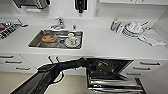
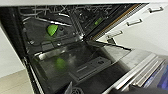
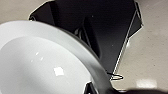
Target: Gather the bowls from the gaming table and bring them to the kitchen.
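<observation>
The robot stands in the white-cabinet kitchen (image 1: 100, 42), and delivery looks well advanced: a glossy lime-green plastic bowl (image 2: 52, 29) sits inside the open steel-fronted dishwasher (image 2: 82, 60), at one o'clock from the left arm (image 1: 57, 68). A white glossy bowl (image 3: 45, 65) looms beside the right wrist; whether it is gripped, and either gripper's fingers, I cannot tell. The lowered door crowds the floor.

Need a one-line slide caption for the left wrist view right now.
Open dishwasher under the white counter, a lime-green bowl resting in its tub, reflected on the lowered door.
</observation>
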{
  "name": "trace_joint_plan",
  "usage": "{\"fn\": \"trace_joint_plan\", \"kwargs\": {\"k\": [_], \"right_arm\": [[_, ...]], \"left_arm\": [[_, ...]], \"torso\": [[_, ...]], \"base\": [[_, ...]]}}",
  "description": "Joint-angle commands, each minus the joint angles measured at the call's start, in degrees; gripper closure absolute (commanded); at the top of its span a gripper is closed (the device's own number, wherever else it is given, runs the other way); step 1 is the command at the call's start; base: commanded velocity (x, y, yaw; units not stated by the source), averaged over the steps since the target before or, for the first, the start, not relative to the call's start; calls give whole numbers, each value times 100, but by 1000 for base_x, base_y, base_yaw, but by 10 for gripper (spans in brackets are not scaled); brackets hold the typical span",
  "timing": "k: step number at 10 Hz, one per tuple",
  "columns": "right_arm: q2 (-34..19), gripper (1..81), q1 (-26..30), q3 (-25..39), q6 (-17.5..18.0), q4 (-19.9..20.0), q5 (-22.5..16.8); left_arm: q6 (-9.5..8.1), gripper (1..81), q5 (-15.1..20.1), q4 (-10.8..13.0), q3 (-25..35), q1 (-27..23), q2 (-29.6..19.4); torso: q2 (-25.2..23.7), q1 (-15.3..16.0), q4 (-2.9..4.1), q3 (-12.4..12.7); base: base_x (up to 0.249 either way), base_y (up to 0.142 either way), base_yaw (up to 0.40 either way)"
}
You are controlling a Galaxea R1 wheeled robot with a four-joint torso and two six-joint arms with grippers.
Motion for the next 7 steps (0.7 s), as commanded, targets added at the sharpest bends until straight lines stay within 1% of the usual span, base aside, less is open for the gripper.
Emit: {"fn": "trace_joint_plan", "kwargs": {"k": [1, 2, 3, 5, 6, 7], "right_arm": [[-853, 811, 137, 1188, 18, -54, -379], [-1228, 811, 226, 1651, 27, -63, -379], [-1625, 811, 330, 2110, 35, -46, -379], [-2354, 811, 489, 2883, 44, -36, -370], [-2706, 811, 559, 3261, 53, -36, -293], [-2956, 811, 665, 3503, 53, -19, -151]], "left_arm": [[115, 10, 118, 191, 1944, 409, -1783], [114, 10, 118, 296, 2387, 577, -2313], [114, 10, 109, 298, 2959, 682, -2982], [88, 10, 101, 333, 3927, 727, -4073], [88, 10, 101, 333, 4228, 787, -4505], [88, 10, 92, 333, 4408, 1033, -4765]], "torso": [[-3, 0, 0, 0], [-3, 0, 0, 0], [-3, 0, 0, 0], [-3, 0, 0, 0], [-3, 0, 0, 0], [-3, 0, 0, 0]], "base": [[0, 0, 0], [0, 0, 0], [0, 0, 0], [0, 0, 0], [0, 0, 0], [0, 0, 0]]}}
